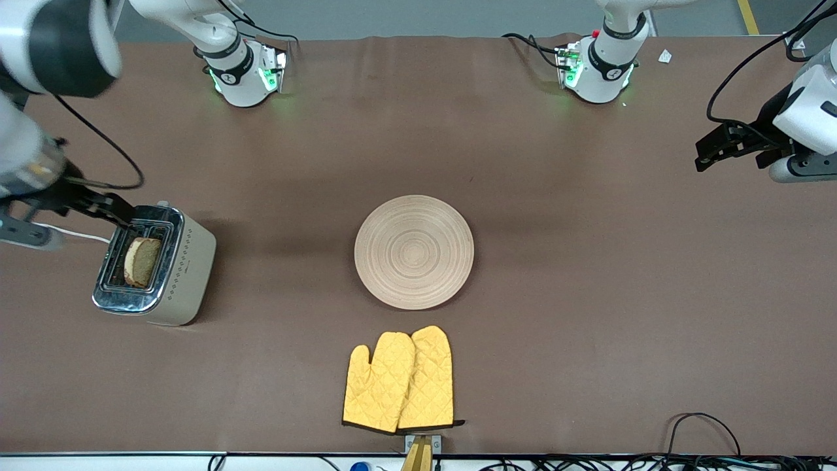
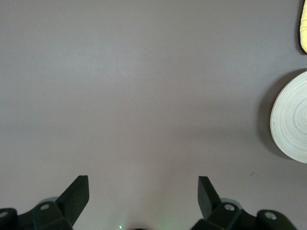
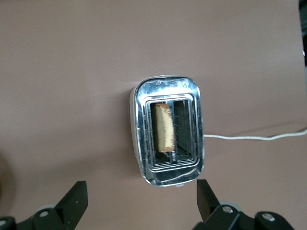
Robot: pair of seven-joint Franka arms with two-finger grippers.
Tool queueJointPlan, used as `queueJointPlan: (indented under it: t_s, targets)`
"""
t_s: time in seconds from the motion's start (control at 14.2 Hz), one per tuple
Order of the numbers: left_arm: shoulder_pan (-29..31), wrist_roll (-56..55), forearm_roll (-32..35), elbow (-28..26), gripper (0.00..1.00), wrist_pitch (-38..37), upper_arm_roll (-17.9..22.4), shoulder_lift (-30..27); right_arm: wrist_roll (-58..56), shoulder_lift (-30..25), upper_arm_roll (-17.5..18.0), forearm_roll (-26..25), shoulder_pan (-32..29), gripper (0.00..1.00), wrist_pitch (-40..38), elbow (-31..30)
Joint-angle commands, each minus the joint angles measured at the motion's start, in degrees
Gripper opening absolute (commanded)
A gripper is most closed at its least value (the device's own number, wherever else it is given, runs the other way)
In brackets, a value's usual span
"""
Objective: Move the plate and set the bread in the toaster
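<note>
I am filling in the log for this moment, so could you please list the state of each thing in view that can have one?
bread: standing in one toaster slot, top showing.
toaster: upright, other slot empty.
plate: flat on the table, nothing on it.
oven mitts: lying flat, overlapping, nearer the front camera than the plate.
left gripper: open, over bare table.
right gripper: open, over the toaster.

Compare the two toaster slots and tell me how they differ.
In the toaster, the slot toward the perforated side holds the bread, standing on edge with its crust showing at the top; the other slot is empty and dark, its wire guides visible. Both slots are the same size, run side by side, and sit in the same chrome top.
</note>
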Motion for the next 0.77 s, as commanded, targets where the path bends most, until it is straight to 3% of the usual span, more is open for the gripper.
queueJointPlan:
  t_s: [0.0,0.14,0.7]
  targets:
    - [0.13,0.69,0.18,-0.38,1.00,-0.01,0.07,-1.06,-7.50,-3.99,0.89,5.40,-4.43,1.00,-0.47,-1.48]
    - [0.22,0.69,0.18,-0.38,1.00,-0.09,0.07,-1.06,-9.62,-5.93,0.89,7.96,-6.02,1.00,-3.72,-1.48]
    - [0.22,0.34,0.79,1.90,1.00,-0.62,0.16,-0.45,-12.97,-8.40,0.80,8.06,-9.19,1.00,-6.63,-2.10]
